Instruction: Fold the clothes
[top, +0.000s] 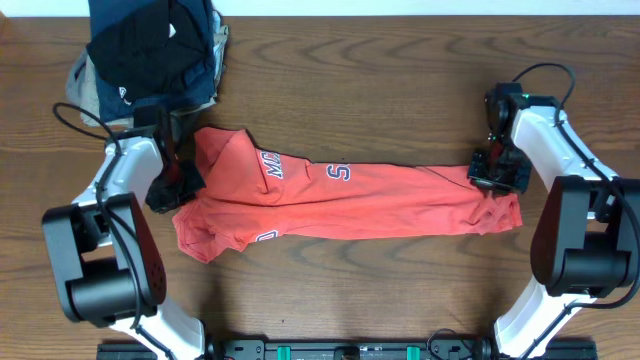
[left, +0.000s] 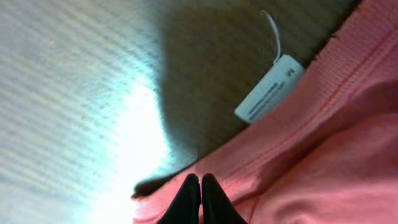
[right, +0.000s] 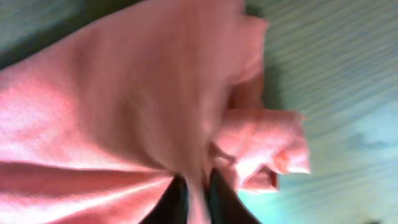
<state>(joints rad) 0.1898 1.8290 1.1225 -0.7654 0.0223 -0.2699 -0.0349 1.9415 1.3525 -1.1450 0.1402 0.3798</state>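
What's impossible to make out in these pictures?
- Overhead: lettering on the T-shirt, mostly hidden by folds.
- Overhead: dark clothes pile, cut off by the top edge.
- Left wrist: small print on the tag, too tiny and soft.
- Right wrist: cloth around the right hand, blurred.

The salmon-red short-sleeved cotton T-shirt (top: 390, 200) lies stretched out as a long, narrow band across the brown wooden table (top: 400, 300), with the collar end at the left. Navy white-outlined block lettering (top: 338, 172) faces up, and a small white collar tag (left: 268, 90) sticks out beside the neck hem.
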